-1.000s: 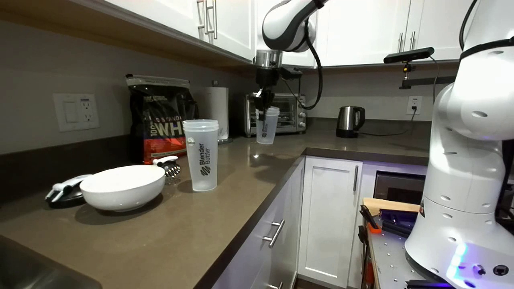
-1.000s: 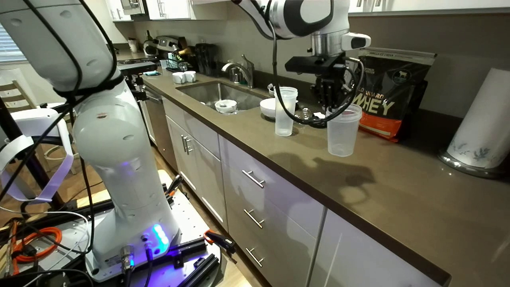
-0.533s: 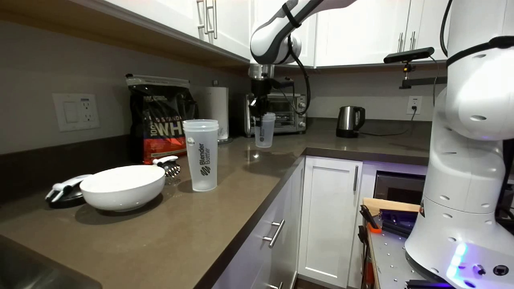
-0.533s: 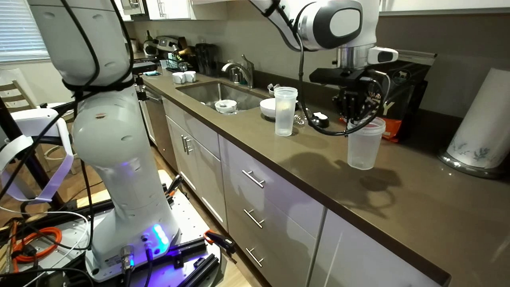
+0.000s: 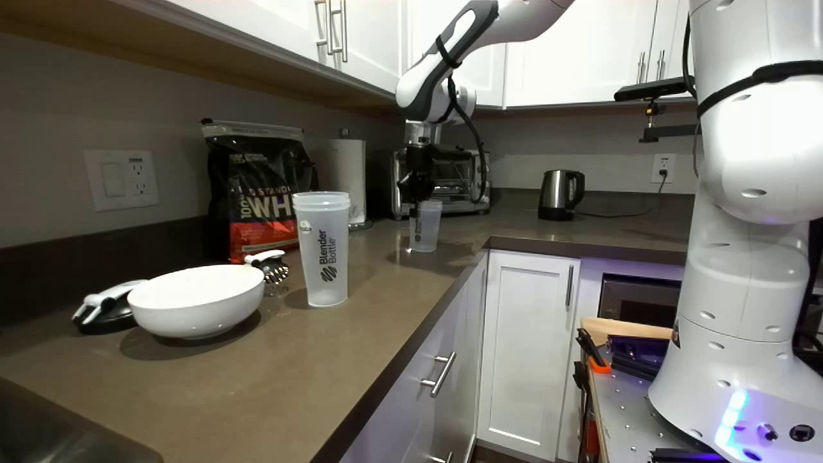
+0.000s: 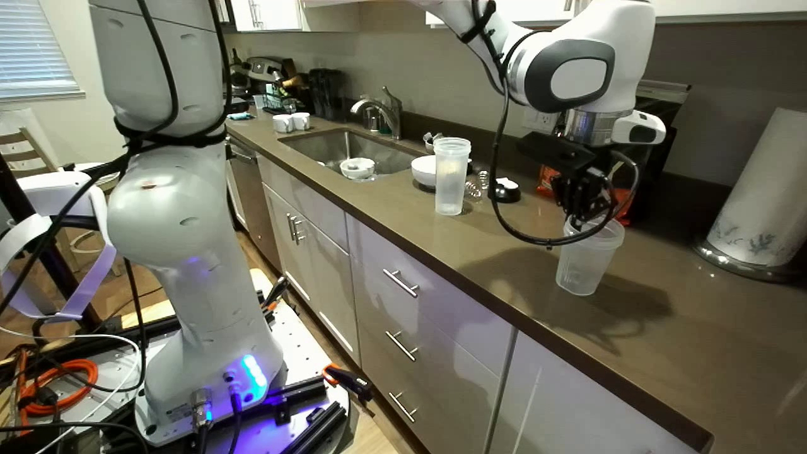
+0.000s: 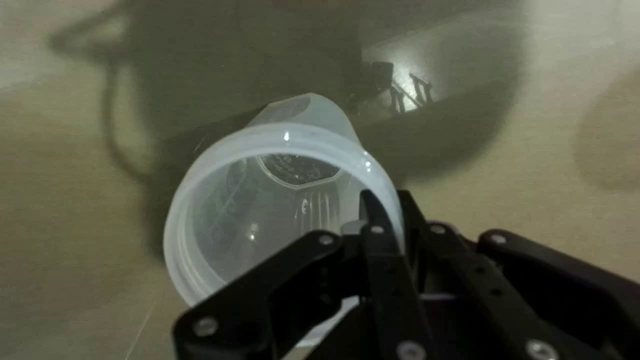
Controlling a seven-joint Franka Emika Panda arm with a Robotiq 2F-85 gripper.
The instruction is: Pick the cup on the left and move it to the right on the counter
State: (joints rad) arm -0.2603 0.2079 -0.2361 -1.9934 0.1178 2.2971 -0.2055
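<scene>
the cup [image 6: 583, 268] is translucent whitish plastic, with a thick pale rim, a wall that narrows toward the base and a dark printed mark on its side; faint raised marks show on its floor. it is just below the end effector [image 7: 387, 210], its mouth facing up and its base down toward the table [image 6: 693, 353]. its long axis is near upright but tilted, the mouth tipped to the picture's right of the base in an exterior view. the end effector is clamped on the cup's wall at the rim, one finger inside the mouth, one outside. whether the base touches the table cannot be told. well apart from the end effector, a taller tumbler [image 5: 325, 251] stands upright on the table, with a white bowl [image 5: 193, 302] farther out past it. in an exterior view a toaster oven [image 5: 458, 186] is behind the end effector and a kettle [image 5: 557, 193] well to its right.
</scene>
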